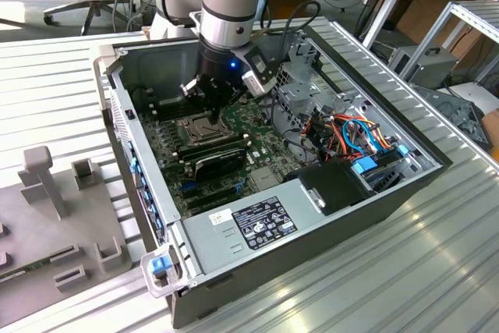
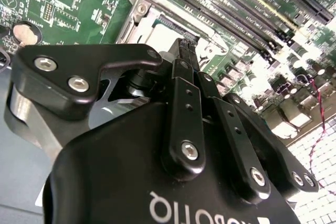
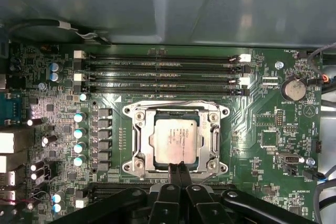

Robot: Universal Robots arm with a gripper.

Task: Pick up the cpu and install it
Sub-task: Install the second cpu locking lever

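Right up close in the first wrist view, the gripper (image 3: pixel 179 167) had its two black fingertips pressed together with nothing between them, poised at the edge of the socket's metal frame (image 3: pixel 137 141). Just past them the cpu (image 3: pixel 176 139) lay flat and square inside that frame on the green motherboard (image 3: pixel 262 119). Farther on ran the long memory slots (image 3: pixel 160 70), and beyond them the grey case wall (image 3: pixel 131 3).

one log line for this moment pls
gripper: shut, empty, above socket edge | small square silver-beige cpu: seated in metal-framed socket | green motherboard
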